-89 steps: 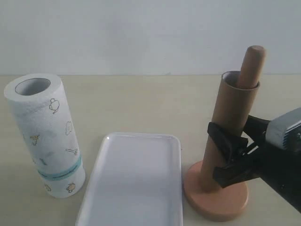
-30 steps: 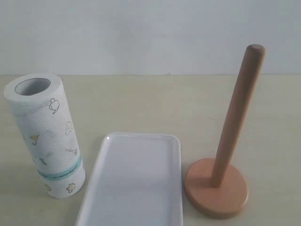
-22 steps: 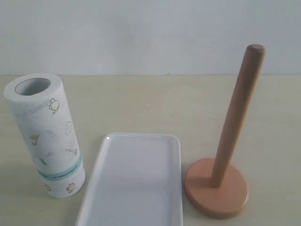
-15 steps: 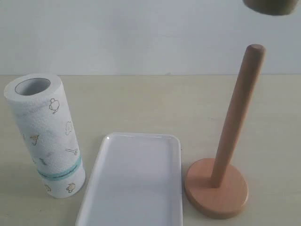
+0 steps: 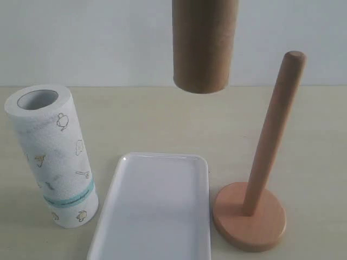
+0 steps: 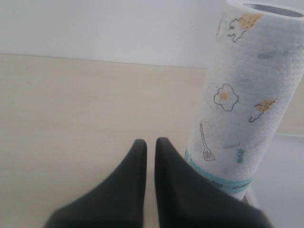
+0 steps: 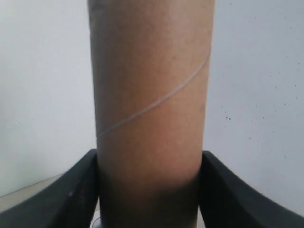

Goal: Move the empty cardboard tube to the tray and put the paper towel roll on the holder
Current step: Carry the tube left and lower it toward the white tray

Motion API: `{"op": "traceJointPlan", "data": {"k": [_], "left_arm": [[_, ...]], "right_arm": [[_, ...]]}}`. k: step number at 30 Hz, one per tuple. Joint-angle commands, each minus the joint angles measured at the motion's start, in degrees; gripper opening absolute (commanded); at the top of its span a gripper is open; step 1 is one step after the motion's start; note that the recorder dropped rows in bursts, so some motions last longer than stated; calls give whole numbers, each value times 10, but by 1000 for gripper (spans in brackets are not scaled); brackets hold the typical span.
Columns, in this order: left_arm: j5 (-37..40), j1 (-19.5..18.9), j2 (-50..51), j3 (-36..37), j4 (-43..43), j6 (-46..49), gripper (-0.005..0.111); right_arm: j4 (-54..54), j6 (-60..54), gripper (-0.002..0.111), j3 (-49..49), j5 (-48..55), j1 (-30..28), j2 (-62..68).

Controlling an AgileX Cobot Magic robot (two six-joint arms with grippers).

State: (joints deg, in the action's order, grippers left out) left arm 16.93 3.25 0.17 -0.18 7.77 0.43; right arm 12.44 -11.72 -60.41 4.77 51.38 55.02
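The brown cardboard tube [image 5: 205,43] hangs upright in the air above the far end of the white tray [image 5: 157,206], its top cut off by the exterior view. In the right wrist view my right gripper [image 7: 149,164] is shut on the tube [image 7: 151,95], one black finger on each side. The wooden holder [image 5: 260,179] stands bare to the right of the tray. The paper towel roll [image 5: 51,154] stands upright at the left. My left gripper [image 6: 151,145] is shut and empty, low beside the roll [image 6: 240,99]. Neither gripper shows in the exterior view.
A pale wall rises behind the light wooden table [image 5: 152,116]. The tray lies between the roll and the holder, close to the holder's round base [image 5: 249,219].
The tube has been lifted off the holder's pole, went out of the exterior view, and now comes down from the top toward the left, over the tray's far end.
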Motion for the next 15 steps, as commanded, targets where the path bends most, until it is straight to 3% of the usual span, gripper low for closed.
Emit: {"op": "traceJointPlan", "data": {"k": [1, 15], "left_arm": [[-2, -2, -2, 2, -1, -4, 6], [-2, -2, -2, 2, -1, -4, 6]], "right_arm": [[3, 47, 0, -3, 4, 1, 20], [3, 209, 0, -3, 90, -12, 177]]}}
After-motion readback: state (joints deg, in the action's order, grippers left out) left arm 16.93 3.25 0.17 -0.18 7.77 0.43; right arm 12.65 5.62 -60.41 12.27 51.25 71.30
